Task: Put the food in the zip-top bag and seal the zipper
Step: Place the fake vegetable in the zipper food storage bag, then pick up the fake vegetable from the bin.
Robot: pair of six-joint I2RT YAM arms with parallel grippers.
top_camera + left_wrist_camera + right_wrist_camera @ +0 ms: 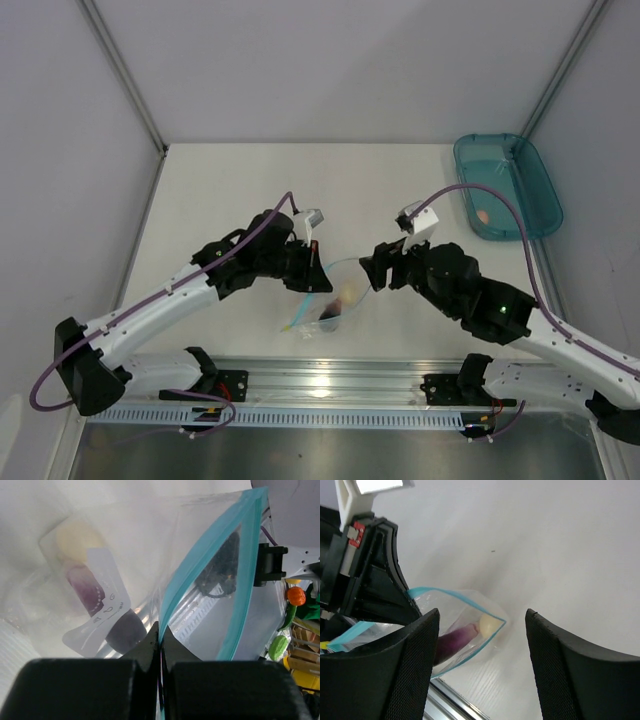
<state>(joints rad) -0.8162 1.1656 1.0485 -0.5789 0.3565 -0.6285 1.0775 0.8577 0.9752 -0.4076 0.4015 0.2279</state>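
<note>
The zip-top bag [338,298] hangs between the arms just above the table's near edge. My left gripper [161,639] is shut on its teal zipper [200,565], whose two strips spread apart, so the mouth is open. Inside lie a cream piece [77,536] and a dark purple piece [86,587] behind the white label [102,605]. My right gripper [481,612] is open and empty, just right of the bag [470,611]. The purple piece [455,637] and the cream piece [487,624] show through the bag there. A peach-pink piece [483,215] lies in the tray.
The teal plastic tray [530,175] stands at the back right, near the right wall. An aluminium rail [330,385] runs along the near edge under the bag. White walls close the table on the left, back and right.
</note>
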